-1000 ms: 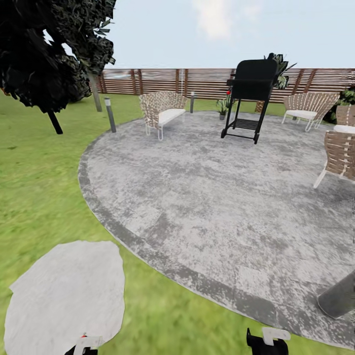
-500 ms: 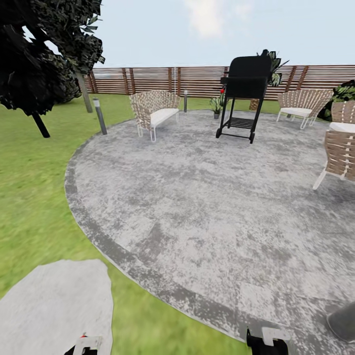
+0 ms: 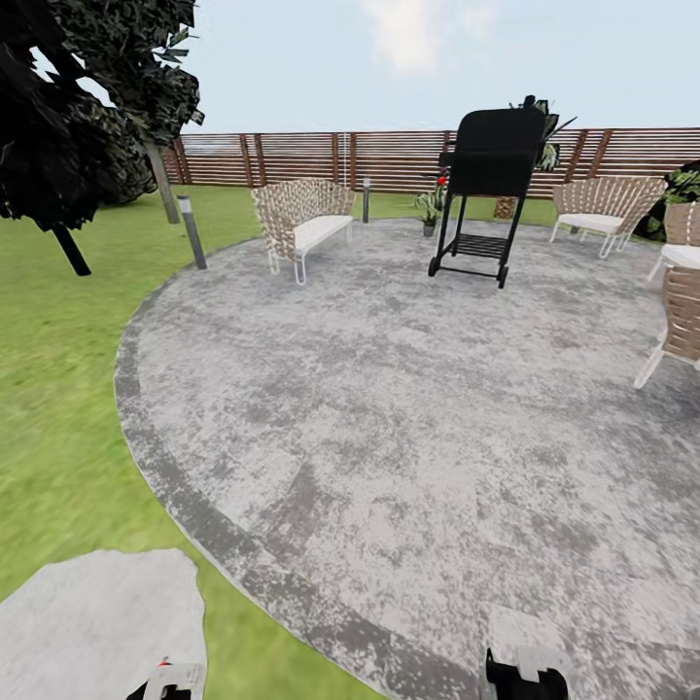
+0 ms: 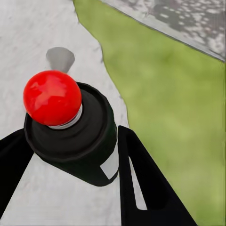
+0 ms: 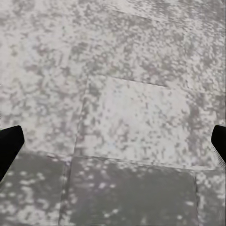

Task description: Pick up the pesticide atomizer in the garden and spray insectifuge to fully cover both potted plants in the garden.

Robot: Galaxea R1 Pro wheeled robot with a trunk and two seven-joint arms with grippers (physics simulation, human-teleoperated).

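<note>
My left gripper (image 4: 70, 165) is shut on the pesticide atomizer (image 4: 89, 127), a dark cylindrical bottle with a red ball top and a white label patch, held over a pale stepping stone (image 4: 28, 42) beside the lawn. The head view catches the top of that gripper (image 3: 170, 681) at its bottom edge. My right gripper (image 5: 113, 141) is open and empty above the grey patio paving, and it also appears low in the head view (image 3: 525, 676). A small potted plant (image 3: 429, 206) stands far off at the patio's back edge, just left of the grill.
The round grey patio (image 3: 408, 389) spreads ahead, carrying a black grill (image 3: 486, 185), a woven bench (image 3: 301, 219) and woven chairs (image 3: 603, 209) on the right. Bollard lamps (image 3: 191, 231) line its left rim. A dark tree (image 3: 78, 117) and the slat fence (image 3: 292, 157) stand behind; a stepping stone (image 3: 87, 622) lies below.
The whole head view has shifted as the robot rolled forward: the stepping stone slid down and left, and the grey post at the lower right left the picture. Both grippers kept their pose.
</note>
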